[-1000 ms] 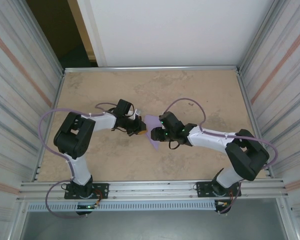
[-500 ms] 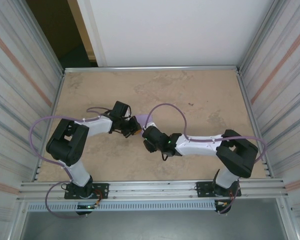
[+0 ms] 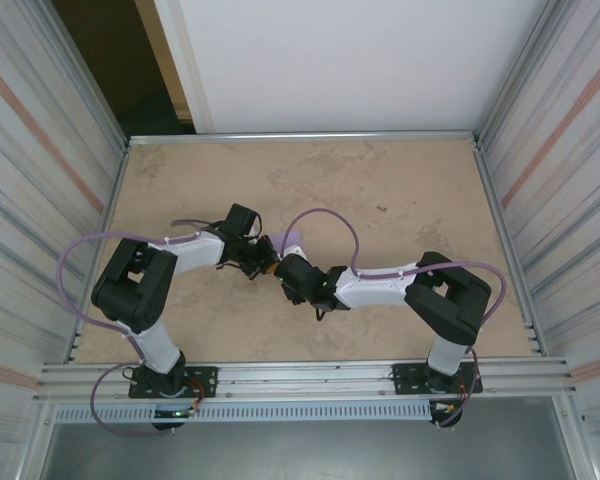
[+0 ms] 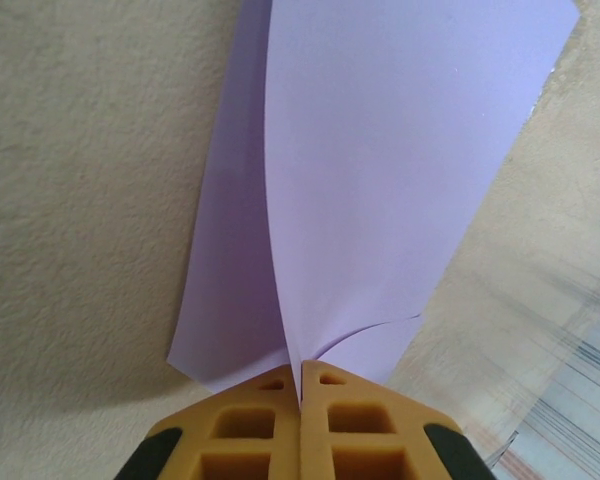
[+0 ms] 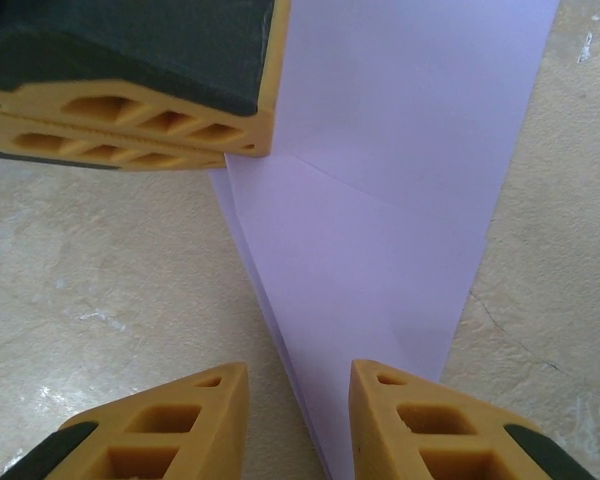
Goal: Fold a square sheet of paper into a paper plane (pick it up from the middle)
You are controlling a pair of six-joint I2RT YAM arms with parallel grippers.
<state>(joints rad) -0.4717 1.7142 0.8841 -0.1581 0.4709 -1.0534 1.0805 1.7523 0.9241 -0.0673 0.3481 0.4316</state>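
The square sheet of paper (image 4: 380,180), doubled along a crease, stood off the table (image 3: 400,190) near its middle, pinched at one edge by the left gripper (image 4: 302,400), its jaws clamped tight (likely to stop the fold springing apart). The right gripper (image 5: 298,390) faced the narrow end with jaws parted, the tip lying in their gap, seemingly placed for a second hold

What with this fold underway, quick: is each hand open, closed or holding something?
Left hand: closed on the paper.
Right hand: open, astride the paper's corner, not gripping.
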